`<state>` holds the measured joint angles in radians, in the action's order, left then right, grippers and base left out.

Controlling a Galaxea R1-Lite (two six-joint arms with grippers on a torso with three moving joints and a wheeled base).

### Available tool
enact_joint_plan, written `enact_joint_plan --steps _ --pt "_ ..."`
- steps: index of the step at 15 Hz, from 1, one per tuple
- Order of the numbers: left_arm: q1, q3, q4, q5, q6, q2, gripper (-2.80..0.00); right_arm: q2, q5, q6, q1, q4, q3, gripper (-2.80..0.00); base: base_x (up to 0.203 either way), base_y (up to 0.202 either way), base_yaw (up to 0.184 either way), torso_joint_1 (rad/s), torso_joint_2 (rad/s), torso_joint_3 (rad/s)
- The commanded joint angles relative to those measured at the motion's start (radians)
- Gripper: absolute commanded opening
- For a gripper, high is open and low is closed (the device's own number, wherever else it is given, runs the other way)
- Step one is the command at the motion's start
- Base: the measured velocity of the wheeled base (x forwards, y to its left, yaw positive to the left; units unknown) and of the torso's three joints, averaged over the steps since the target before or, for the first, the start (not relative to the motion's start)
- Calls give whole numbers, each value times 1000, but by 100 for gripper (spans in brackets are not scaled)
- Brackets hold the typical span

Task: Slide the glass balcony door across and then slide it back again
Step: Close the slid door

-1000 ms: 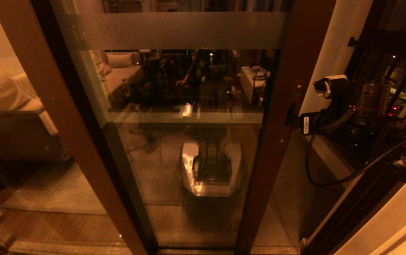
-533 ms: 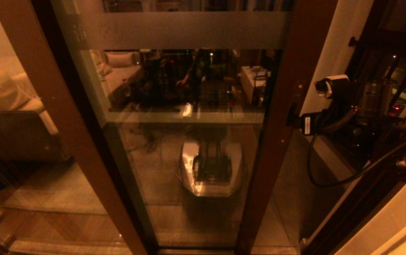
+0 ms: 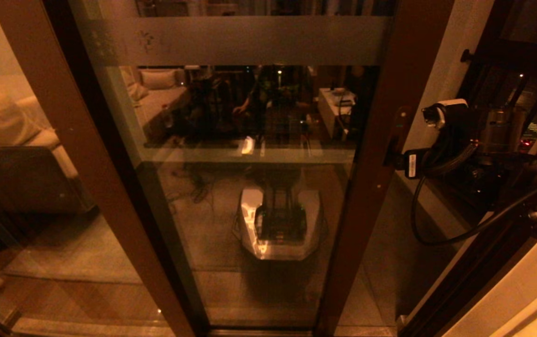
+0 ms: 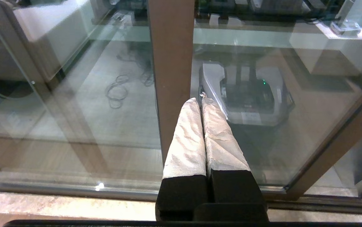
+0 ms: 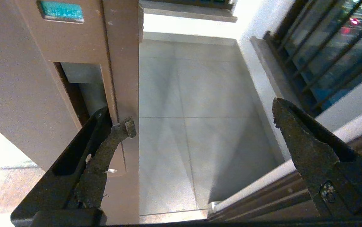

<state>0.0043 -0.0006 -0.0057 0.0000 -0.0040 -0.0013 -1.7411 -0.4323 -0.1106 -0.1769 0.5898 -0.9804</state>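
The glass balcony door [image 3: 249,210] fills the middle of the head view, with its frosted band [image 3: 249,40] near the top. Its dark brown right stile [image 3: 366,187] carries a recessed handle [image 5: 80,85]. My right gripper [image 5: 203,113] is open beside this stile. One dark finger [image 5: 105,148] is hooked into the handle recess; the other finger [image 5: 297,135] hangs free over the balcony floor. In the head view the right gripper [image 3: 392,159] sits against the stile's edge. My left gripper [image 4: 199,100] is shut, empty, pointing at the glass beside a brown stile [image 4: 171,63].
A fixed brown frame [image 3: 71,140] stands at the left, with a sofa [image 3: 11,135] mirrored in the glass. Right of the door are a white wall [image 3: 441,65] and a dark balcony railing [image 3: 521,89]. The floor track [image 3: 259,331] runs along the bottom. My base is mirrored in the glass.
The door has slid a little to the right, its stile and the frosted characters shifting that way. My right gripper moved right with the handle.
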Motion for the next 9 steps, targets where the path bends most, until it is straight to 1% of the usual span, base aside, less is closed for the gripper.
enact_joint_plan --steps 1,7,9 --pt "0 -1 0 0 -1 1 -280 -2 -3 0 11 4 0 0 0 0 0 0 0 0" --pt "0 -1 0 0 -1 1 -280 -3 -2 1 48 4 2 0 0 0 0 0 0 0" --pt "0 1 0 0 -1 1 -280 1 -2 3 54 5 30 0 0 0 0 0 0 0"
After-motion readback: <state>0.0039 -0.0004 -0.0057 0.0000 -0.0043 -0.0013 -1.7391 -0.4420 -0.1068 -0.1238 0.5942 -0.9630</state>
